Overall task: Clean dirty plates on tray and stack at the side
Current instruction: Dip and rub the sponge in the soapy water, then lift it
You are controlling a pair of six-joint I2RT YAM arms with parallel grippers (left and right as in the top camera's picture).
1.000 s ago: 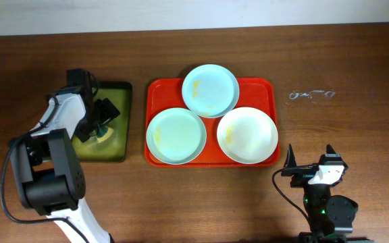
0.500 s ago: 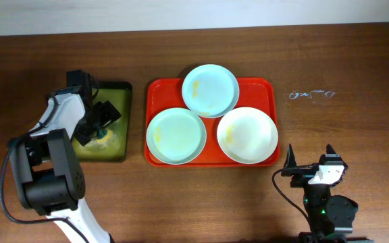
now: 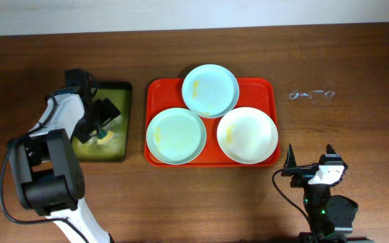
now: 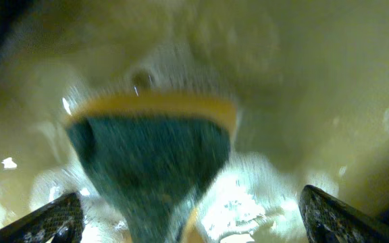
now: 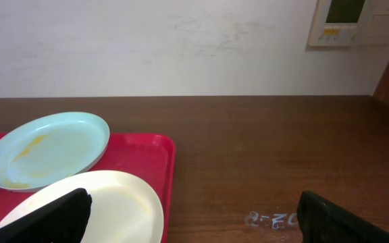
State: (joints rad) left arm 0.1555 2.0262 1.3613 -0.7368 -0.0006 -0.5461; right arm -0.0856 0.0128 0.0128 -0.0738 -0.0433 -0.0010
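Three plates lie on the red tray: a mint-blue one at the back, a mint-blue one at front left, and a cream-white one at front right, all with yellowish smears. My left gripper is open over the dark green tray, low over a green-and-yellow sponge lying in foamy water; its fingertips stand wide on either side of the sponge. My right gripper is open and empty at the front right, near the cream-white plate.
A small clear scribble-like mark lies on the wooden table right of the red tray. A white wall with a control panel stands behind the table. The back mint-blue plate overhangs the tray's far rim.
My left gripper is still in about the same place over the green tray above the sponge. The right arm and the plates have not moved.
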